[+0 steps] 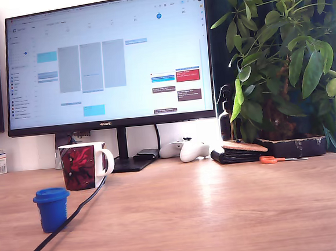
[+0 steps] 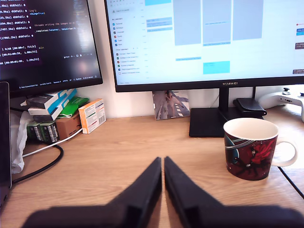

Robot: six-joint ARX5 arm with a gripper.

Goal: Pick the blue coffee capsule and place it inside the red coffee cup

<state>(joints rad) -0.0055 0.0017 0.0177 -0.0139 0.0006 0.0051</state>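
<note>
The blue coffee capsule stands on the wooden desk near the front of the exterior view's left, wide rim up, beside a black cable. Behind it and slightly to the right stands the red coffee cup, upright, its white handle pointing to that view's right. The wrist view shows the cup with its white inside bare, while the capsule is out of that view. My gripper shows only in the wrist view, its two black fingers pressed together with nothing between them, hovering over bare desk well short of the cup.
A large monitor on a stand rises behind the cup. A black cable runs past the capsule. White game controller, black wallet, orange scissors and potted plant sit at the right. Boxes stand under a second screen.
</note>
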